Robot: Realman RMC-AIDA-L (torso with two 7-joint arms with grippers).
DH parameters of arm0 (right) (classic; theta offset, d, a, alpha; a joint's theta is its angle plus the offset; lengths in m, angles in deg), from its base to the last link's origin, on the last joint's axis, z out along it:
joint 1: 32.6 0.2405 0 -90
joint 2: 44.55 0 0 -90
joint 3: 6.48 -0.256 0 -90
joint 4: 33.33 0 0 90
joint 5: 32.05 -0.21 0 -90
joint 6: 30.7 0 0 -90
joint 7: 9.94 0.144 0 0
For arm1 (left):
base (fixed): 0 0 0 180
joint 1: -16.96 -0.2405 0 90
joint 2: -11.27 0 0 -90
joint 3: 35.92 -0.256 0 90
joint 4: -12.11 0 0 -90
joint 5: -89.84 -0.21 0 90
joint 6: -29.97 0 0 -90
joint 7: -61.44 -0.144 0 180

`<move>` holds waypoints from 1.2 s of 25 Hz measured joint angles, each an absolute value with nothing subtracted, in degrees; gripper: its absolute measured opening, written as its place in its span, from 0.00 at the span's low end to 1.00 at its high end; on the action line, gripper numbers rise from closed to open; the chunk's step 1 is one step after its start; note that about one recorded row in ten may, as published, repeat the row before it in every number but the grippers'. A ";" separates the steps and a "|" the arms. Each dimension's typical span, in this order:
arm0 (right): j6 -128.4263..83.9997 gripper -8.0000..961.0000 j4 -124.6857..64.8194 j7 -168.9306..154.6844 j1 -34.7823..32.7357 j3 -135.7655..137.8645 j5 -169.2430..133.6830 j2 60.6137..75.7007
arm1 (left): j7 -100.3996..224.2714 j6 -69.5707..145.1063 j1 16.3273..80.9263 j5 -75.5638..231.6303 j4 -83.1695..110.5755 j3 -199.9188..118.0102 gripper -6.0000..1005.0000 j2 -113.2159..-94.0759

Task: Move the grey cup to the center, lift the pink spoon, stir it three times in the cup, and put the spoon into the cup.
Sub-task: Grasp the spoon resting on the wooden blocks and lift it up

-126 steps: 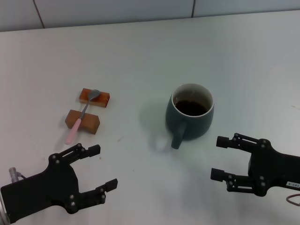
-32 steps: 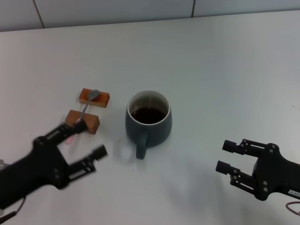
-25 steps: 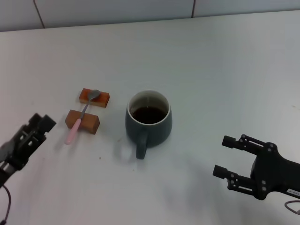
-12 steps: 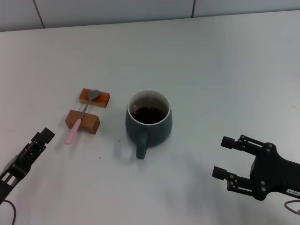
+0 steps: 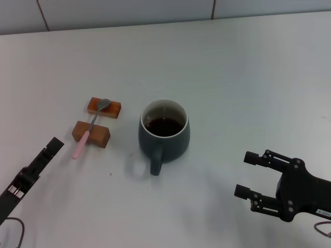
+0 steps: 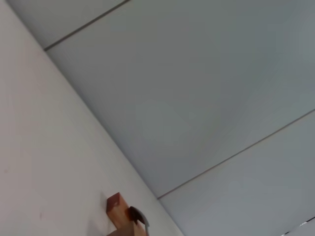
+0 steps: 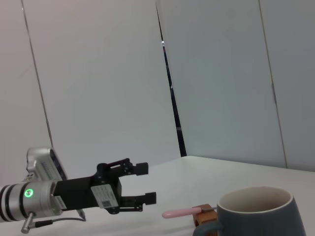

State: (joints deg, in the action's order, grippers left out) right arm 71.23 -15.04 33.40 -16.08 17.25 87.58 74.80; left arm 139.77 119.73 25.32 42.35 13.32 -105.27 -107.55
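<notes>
We see the cup (image 5: 164, 132) upright at mid-table (image 5: 248, 77), handle toward the robot, dark liquid inside. In the right wrist view its pale rim (image 7: 256, 196) sits near the lower edge.

The spoon (image 5: 91, 128) lies left of the cup, well apart from it, bridged across two brown blocks (image 5: 91, 134): metal bowl on the far block, neck over the near one, pink handle overhanging toward the robot. Nothing touches it. In the right wrist view its pink handle (image 7: 181, 213) sticks out from a block just beside the cup.

Left gripper (image 5: 51, 146) is low at the left edge of the head view, seen edge-on, fingertips short of the spoon handle and clear of it. From the right wrist view (image 7: 143, 183) its fingers are spread with a clear gap and nothing between them.

Right gripper (image 5: 244, 174) hovers near the robot, right of the cup and well apart, fingers parted, holding nothing.
</notes>
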 joint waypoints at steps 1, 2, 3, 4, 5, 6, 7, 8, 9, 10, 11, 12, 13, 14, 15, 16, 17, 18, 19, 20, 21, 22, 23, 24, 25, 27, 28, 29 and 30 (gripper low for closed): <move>71.23 0.79 -15.04 33.40 -16.08 17.25 87.58 74.80 | 139.77 119.73 25.32 42.35 13.32 -105.27 0.73 -107.55; 71.23 0.79 -15.05 33.40 -16.08 17.25 87.58 74.80 | 140.11 119.42 25.67 42.29 13.10 -105.27 0.73 -107.53; 71.23 0.79 -15.04 33.40 -16.08 17.25 87.58 74.80 | 140.40 119.02 25.87 42.23 13.00 -105.26 0.72 -107.53; 71.23 0.79 -15.04 33.40 -16.08 17.25 87.58 74.80 | 140.63 118.64 26.03 42.22 12.96 -105.26 0.72 -107.54; 71.24 0.79 -15.05 33.40 -16.08 17.25 87.58 74.80 | 141.60 117.39 26.54 42.16 12.87 -105.26 0.72 -107.58; 71.24 0.79 -15.05 33.40 -16.08 17.25 87.58 74.80 | 141.98 116.92 26.73 42.11 12.86 -105.26 0.72 -107.58; 71.23 0.79 -15.05 33.42 -16.07 17.25 87.58 74.80 | 142.27 116.53 26.93 42.07 12.83 -105.26 0.72 -107.58; 71.23 0.79 -15.05 33.42 -16.07 17.25 87.58 74.80 | 142.27 116.53 26.93 42.07 12.83 -105.26 0.72 -107.58; 71.22 0.79 -15.04 33.45 -16.07 17.25 87.58 74.80 | 142.47 116.25 27.06 42.03 12.81 -105.26 0.72 -107.58; 71.02 0.79 -15.05 33.47 -16.07 17.25 87.58 74.80 | 142.84 115.90 27.31 42.00 12.81 -105.28 0.72 -107.58; 71.02 0.79 -15.05 33.47 -16.07 17.25 87.58 74.80 | 142.84 115.90 27.31 42.00 12.81 -105.28 0.72 -107.58; 70.88 0.79 -15.05 33.48 -16.07 17.25 87.58 74.80 | 143.18 115.54 27.52 41.98 12.81 -105.40 0.72 -107.58; 70.76 0.79 -15.05 33.48 -16.04 17.25 87.58 74.80 | 143.32 115.31 27.60 41.97 12.81 -105.46 0.72 -107.57; 70.70 0.79 -15.06 33.48 -16.02 17.25 87.59 74.80 | 143.32 115.31 27.60 41.97 12.81 -105.46 0.72 -107.57; 70.63 0.79 -15.10 33.48 -16.00 17.27 87.62 74.80 | 143.67 114.93 27.70 41.95 12.81 -105.54 0.72 -107.56; 70.63 0.79 -15.10 33.48 -16.00 17.27 87.62 74.80 | 143.67 114.93 27.70 41.95 12.81 -105.54 0.71 -107.56; 70.62 0.79 -15.12 33.48 -15.99 17.30 87.63 74.80 | 143.96 114.71 27.80 41.95 12.81 -105.59 0.71 -107.55; 70.60 0.79 -15.14 33.48 -15.99 17.32 87.64 74.80 | 144.54 114.33 27.94 41.93 12.82 -105.74 0.71 -107.58; 70.60 0.79 -15.14 33.48 -15.99 17.32 87.64 74.80 | 144.54 114.33 27.94 41.93 12.82 -105.74 0.71 -107.58; 70.59 0.79 -15.14 33.49 -15.99 17.33 87.65 74.80 | 144.70 114.21 27.99 41.91 12.80 -105.76 0.71 -107.61; 70.59 0.79 -15.14 33.49 -15.99 17.33 87.65 74.80 | 144.79 114.14 28.13 41.87 12.61 -105.78 0.71 -107.68; 70.58 0.79 -15.14 33.48 -15.99 17.34 87.65 74.80 | 144.81 114.11 28.25 41.85 12.40 -105.79 0.71 -107.72; 70.57 0.79 -15.14 33.48 -15.98 17.34 87.66 74.80 | 144.83 114.10 28.55 41.81 11.94 -105.81 0.71 -107.76; 70.56 0.79 -15.14 33.48 -15.99 17.34 87.66 74.80 | 144.85 114.07 28.90 41.68 11.35 -105.84 0.71 -107.77; 70.55 0.79 -15.13 33.49 -15.99 17.35 87.66 74.80 | 145.03 114.04 29.48 41.51 10.58 -105.88 0.71 -107.78; 70.54 0.79 -15.12 33.49 -15.99 17.37 87.66 74.80 | 145.25 114.02 29.74 41.34 10.19 -105.89 0.71 -107.79; 70.55 0.79 -15.09 33.49 -15.97 17.39 87.66 74.80 | 145.40 114.02 29.84 41.31 10.05 -105.89 0.71 -107.79; 70.54 0.79 -15.07 33.49 -15.95 17.41 87.66 74.80 | 145.71 114.05 29.90 41.27 9.99 -105.89 0.70 -107.80; 70.54 0.79 -15.06 33.48 -15.94 17.42 87.66 74.80 | 146.15 114.11 29.98 41.25 9.98 -105.89 0.70 -107.81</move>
